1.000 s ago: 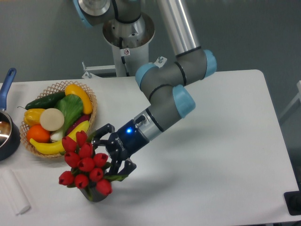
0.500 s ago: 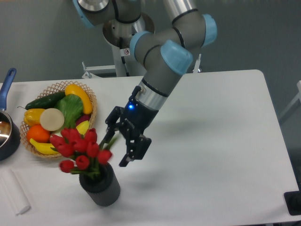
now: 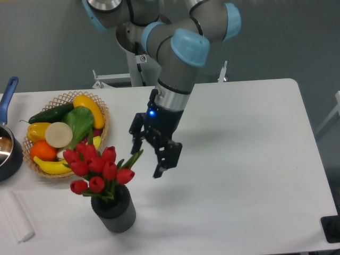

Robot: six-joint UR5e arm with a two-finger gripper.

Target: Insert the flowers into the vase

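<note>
The flowers, a tight bunch of red tulip heads with green leaves, stand upright with their stems in the vase, a short dark grey ribbed cylinder at the front left of the white table. My gripper hangs open and empty to the upper right of the bunch, clear of it, fingers pointing down toward the table. One green leaf reaches toward the left finger without visible contact.
A wicker basket of fruit and vegetables sits just behind the flowers at the left. A dark pan with a blue handle lies at the far left edge. A white roll lies at the front left.
The gripper has let go of the flowers, risen and moved back to the right. The bunch now stands free in the vase and has settled more upright.
</note>
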